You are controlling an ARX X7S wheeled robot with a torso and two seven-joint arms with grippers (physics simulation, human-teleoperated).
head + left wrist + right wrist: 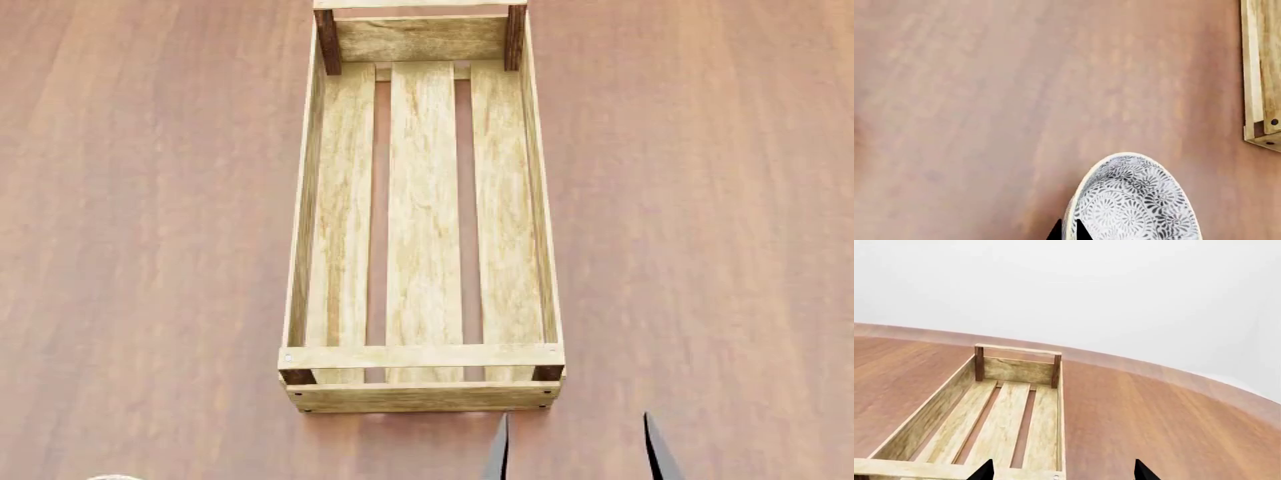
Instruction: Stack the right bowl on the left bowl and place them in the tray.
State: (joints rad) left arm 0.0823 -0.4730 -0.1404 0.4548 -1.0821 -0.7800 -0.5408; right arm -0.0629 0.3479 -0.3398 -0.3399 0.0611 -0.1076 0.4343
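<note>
A bowl (1134, 200) with a grey floral pattern inside and a pale rim fills the near part of the left wrist view. My left gripper (1068, 232) is shut on its rim, one black fingertip inside and one outside. Whether it is one bowl or two stacked I cannot tell. In the head view only a sliver of the bowl's rim (114, 477) shows at the bottom left edge. The tray (422, 356), a long light-wood crate, lies empty in the middle. My right gripper (577, 450) hangs open just before the tray's near right corner, holding nothing. The right wrist view looks along the tray (1014, 415) past the right gripper (1064, 472).
The brown wooden table (147, 250) spreads on both sides of the tray. A corner of the tray (1261, 75) shows at the edge of the left wrist view, apart from the bowl. A pale wall (1121, 290) rises beyond the table's far edge.
</note>
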